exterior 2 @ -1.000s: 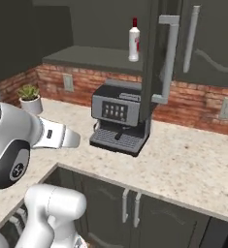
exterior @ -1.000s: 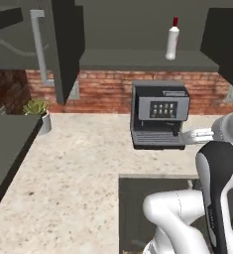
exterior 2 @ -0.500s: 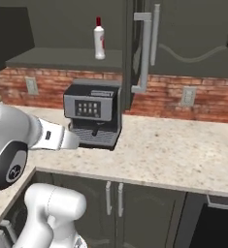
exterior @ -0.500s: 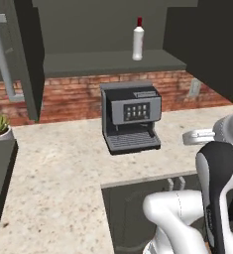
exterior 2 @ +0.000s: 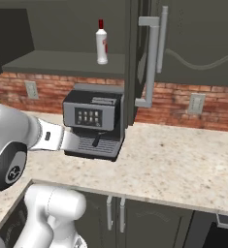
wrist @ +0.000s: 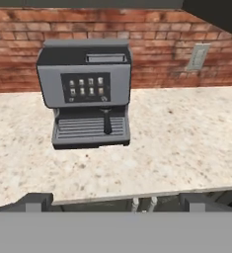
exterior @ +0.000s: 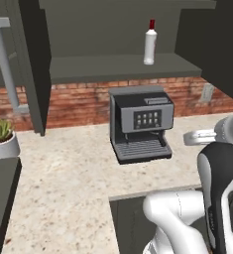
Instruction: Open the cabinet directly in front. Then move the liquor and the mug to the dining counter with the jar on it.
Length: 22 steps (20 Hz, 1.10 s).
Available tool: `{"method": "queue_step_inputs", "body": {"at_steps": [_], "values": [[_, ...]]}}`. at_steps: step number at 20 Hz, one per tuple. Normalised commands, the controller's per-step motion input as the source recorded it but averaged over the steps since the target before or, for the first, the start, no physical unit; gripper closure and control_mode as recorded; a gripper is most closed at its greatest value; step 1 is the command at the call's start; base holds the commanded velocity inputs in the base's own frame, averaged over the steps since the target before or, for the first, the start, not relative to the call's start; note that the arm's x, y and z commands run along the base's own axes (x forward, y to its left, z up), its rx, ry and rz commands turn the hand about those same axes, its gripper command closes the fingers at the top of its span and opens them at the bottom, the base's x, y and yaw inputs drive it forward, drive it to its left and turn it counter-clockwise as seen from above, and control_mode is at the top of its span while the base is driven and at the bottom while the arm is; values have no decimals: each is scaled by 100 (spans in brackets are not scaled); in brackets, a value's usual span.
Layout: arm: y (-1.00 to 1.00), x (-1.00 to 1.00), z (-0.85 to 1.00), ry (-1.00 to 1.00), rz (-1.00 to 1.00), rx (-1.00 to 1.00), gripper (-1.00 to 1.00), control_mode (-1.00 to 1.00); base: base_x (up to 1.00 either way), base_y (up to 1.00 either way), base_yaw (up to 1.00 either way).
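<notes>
Liquor (exterior: 149, 42): stands upright on the lower shelf of the open cabinet (exterior: 118, 67), toward the right end, above and slightly right of the coffee machine (exterior: 140, 124) on the counter (exterior: 63, 183).

Gripper (wrist: 116, 201): spread wide, holding nothing, low at the near edge of the counter and facing the coffee machine and the red brick wall.

Likely trouble from here:
- Long climb to the shelf; could clip the top of the coffee machine on a straight rise, since the bottle sits almost over it.
- Could strike the right cabinet door (exterior 2: 137, 53) or its bar handle (exterior 2: 152, 63), both jutting out toward the robot just right of the bottle.
- Tall, slim, narrow-necked bottle: probably tips easily; a nudge from one finger before the other closes could knock it over or push it deeper onto the shelf.
- Grasping high at the neck or red cap may let it swing or slip; gripping the body looks safer.
- Shelf edge may catch the bottle's base on the way out unless lifted first.
</notes>
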Motion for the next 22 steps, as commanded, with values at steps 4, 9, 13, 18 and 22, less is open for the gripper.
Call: {"method": "queue_step_inputs", "body": {"at_steps": [4, 9, 13, 18, 22], "values": [[0, 0, 0, 0, 0, 0, -100, 100, 100, 47, 0], [0, 0, 0, 0, 0, 0, -100, 100, 100, 39, -3], [0, 0, 0, 0, 0, 0, -100, 100, 39, 4, -9], [-1, 0, 71, -6, -9, 10, -100, -100, 0, 0, -3], [0, -5, 100, -23, -7, 11, -100, -100, 0, 0, 0]]}}
